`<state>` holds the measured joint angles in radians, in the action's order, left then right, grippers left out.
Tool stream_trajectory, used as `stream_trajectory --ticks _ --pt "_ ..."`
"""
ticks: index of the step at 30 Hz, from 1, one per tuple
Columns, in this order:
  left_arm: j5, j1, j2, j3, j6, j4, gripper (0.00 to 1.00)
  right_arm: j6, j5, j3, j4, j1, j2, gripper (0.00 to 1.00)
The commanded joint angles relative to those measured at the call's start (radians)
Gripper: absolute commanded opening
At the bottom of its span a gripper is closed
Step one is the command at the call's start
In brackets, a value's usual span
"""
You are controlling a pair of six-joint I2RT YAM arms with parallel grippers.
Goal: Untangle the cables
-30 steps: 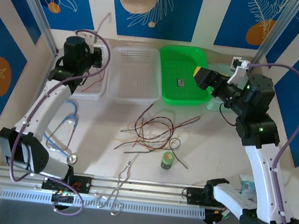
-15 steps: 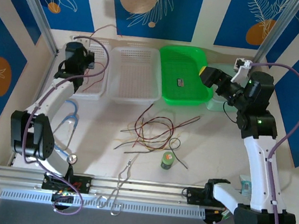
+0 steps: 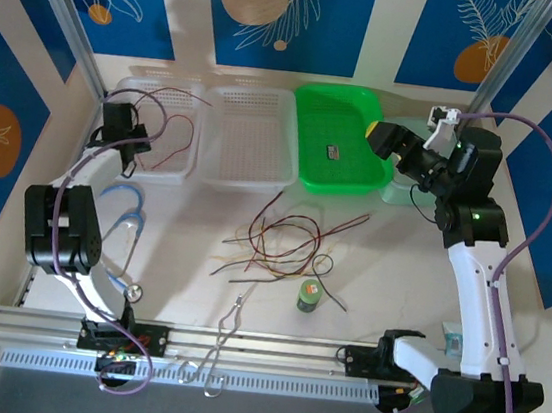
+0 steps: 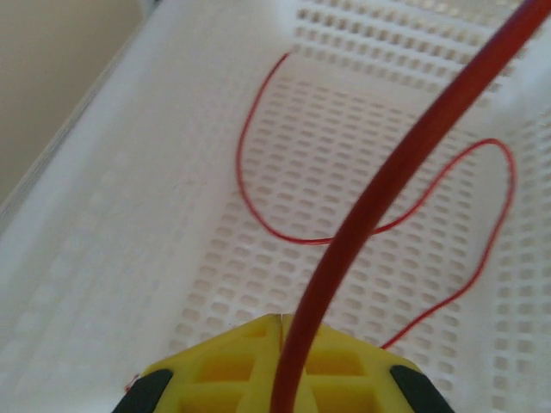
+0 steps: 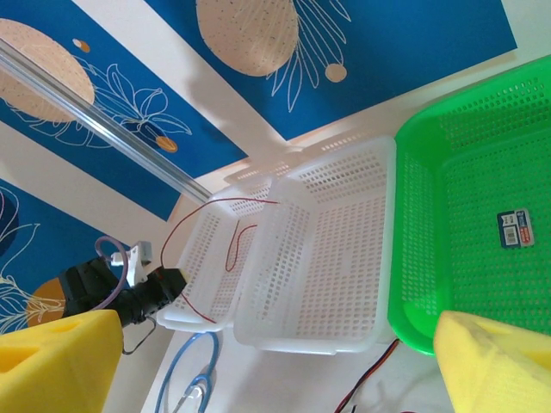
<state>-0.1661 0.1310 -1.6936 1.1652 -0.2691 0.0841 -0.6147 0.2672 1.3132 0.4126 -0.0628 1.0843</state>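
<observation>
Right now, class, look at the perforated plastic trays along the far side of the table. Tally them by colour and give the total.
White perforated plastic trays: 2
Green perforated plastic tray: 1
Total: 3

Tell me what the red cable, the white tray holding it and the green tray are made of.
Red cable: probably plastic-insulated wire, smooth with a slight sheen, lying in limp loops. White tray: moulded plastic, semi-matt, with a slotted perforated floor. Green tray: the same perforated plastic look, brighter, translucent-looking.
</observation>
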Motion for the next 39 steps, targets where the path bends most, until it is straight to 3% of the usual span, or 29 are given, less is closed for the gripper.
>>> stream_trajectory --ticks 1,6,10,18,23,30,31,36,39 --pt "-0.017 0.032 0.031 -0.015 -0.093 0.025 0.00 -0.012 0.029 -0.010 -0.001 0.006 -0.015 0.93" --pt "-0.070 0.051 0.040 -0.036 -0.134 0.028 0.00 -0.010 0.029 0.001 0.004 0.006 -0.018 0.93" --pt "0.043 0.058 -0.020 0.019 -0.088 0.082 0.00 0.001 0.023 0.004 0.015 0.006 -0.022 0.93" --pt "0.280 0.026 -0.292 0.331 -0.068 0.335 0.00 -0.002 0.016 -0.003 0.011 0.010 -0.014 0.93" --pt "0.298 -0.034 -0.437 0.515 -0.045 0.450 0.00 0.004 0.010 -0.001 0.012 0.015 -0.001 0.93" --pt "0.307 -0.039 -0.601 0.706 -0.031 0.611 0.00 0.007 0.011 0.006 0.015 0.017 0.012 0.93" --pt "0.306 -0.040 -0.608 0.713 -0.026 0.621 0.02 0.006 0.010 0.007 0.014 0.017 0.014 0.93" --pt "0.313 -0.041 -0.566 0.690 -0.006 0.604 0.50 -0.015 0.018 0.008 -0.003 0.012 0.026 0.93" --pt "0.291 -0.049 -0.499 0.674 0.007 0.591 0.67 -0.028 0.026 0.001 -0.017 -0.004 0.036 0.92"
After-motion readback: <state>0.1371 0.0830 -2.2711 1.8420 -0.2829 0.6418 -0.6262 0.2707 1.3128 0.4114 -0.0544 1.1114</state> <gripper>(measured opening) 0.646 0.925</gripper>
